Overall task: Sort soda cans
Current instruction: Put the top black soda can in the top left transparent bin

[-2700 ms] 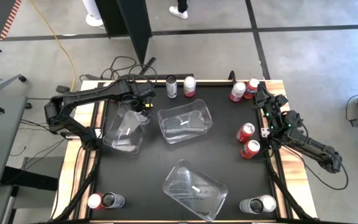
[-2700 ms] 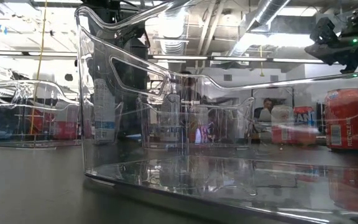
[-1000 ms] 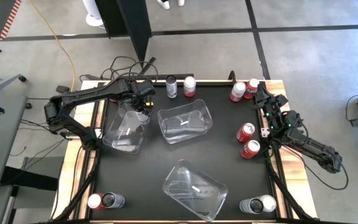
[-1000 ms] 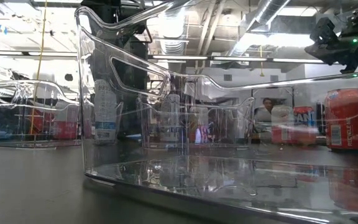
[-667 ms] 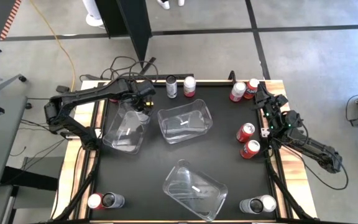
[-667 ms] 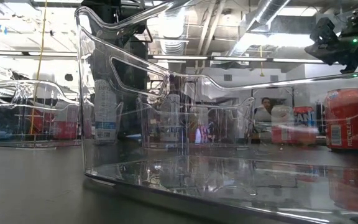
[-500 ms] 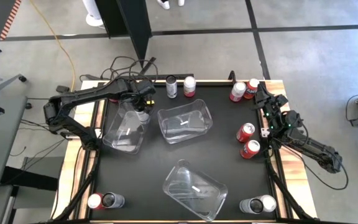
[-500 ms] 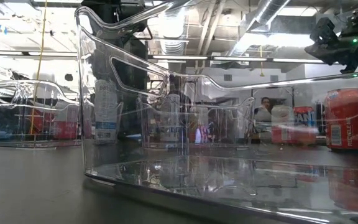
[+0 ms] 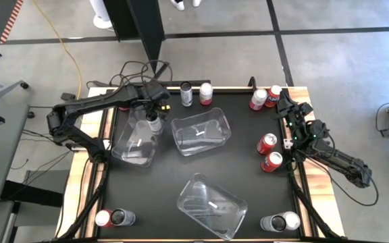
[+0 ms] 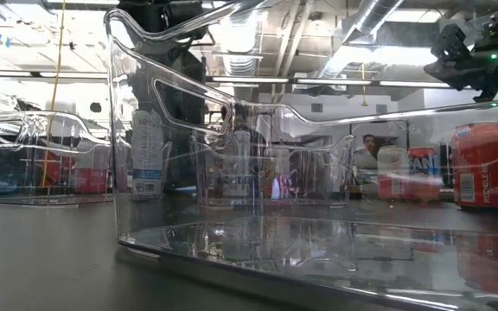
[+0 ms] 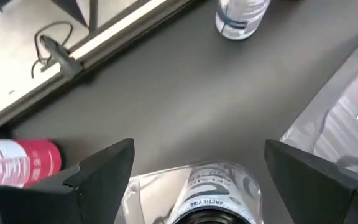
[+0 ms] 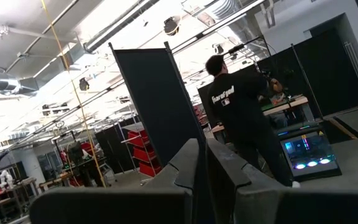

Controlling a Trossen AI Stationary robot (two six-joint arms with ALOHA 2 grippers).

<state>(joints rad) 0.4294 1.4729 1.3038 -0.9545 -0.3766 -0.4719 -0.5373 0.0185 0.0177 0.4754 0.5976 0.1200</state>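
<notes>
The left gripper [image 9: 155, 112] hangs at the far end of the left clear bin [image 9: 128, 150], fingers spread wide, and a silver can [image 9: 154, 124] sits in the gap between them (white body, blue lettering, seen in the left wrist view [image 11: 218, 196]); whether the fingers touch it cannot be told. The other soda cans [image 9: 267, 142] are red, red-and-white or silver, standing in pairs along the table's edges and corners. The right gripper [image 9: 280, 101] waits clenched and empty near the far right corner.
</notes>
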